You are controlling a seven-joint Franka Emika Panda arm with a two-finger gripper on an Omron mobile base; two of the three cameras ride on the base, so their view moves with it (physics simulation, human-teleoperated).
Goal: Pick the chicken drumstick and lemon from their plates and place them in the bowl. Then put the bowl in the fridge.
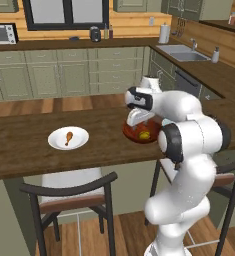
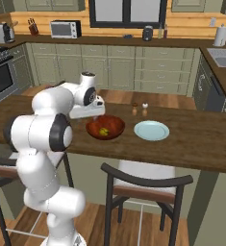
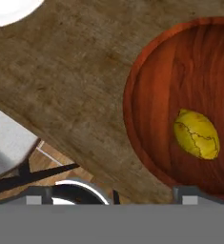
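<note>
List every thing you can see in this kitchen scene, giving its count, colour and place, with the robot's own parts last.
lemon: one, yellow, inside the bowl
bowl: one, reddish-brown, on the wooden counter under the hand
chicken drumstick: one, orange-brown, on the white plate
white plate: one, on the counter, apart from the bowl
blue-green plate: one, beside the bowl, bare
shakers: two, small, behind the blue-green plate
chairs: two, dark-framed, at the counter's near edge
microwave: one, on the back counter
arm: one, white
tool: one, open, above the bowl
</note>
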